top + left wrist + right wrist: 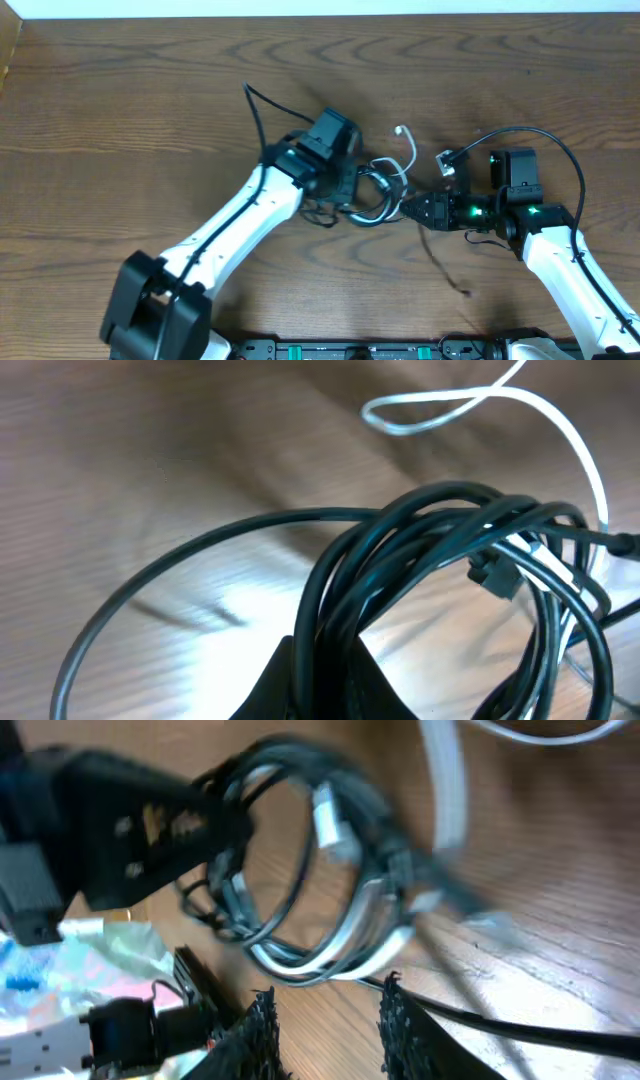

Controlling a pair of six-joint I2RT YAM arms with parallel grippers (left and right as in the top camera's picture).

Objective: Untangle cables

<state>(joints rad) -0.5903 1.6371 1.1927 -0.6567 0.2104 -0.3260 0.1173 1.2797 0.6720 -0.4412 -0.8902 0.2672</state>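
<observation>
The cables [378, 192] lie as a knot of black loops with a white cable [408, 150] running through it, at the middle of the wooden table. My left gripper [345, 185] sits at the knot's left side. In the left wrist view the left gripper [330, 665] is shut on a bunch of black cable strands [430, 530], and the white cable [560, 420] curls away behind them. My right gripper [408, 208] points at the knot from the right. In the right wrist view the right gripper [325, 1010] is open, bare wood between its fingers, the coil [330, 945] just ahead of the tips.
One thin black strand [447, 268] trails from the knot toward the front edge. The right arm's own thick black wire [545, 135] arcs over its wrist. The left arm's black head [110, 830] shows beyond the coil.
</observation>
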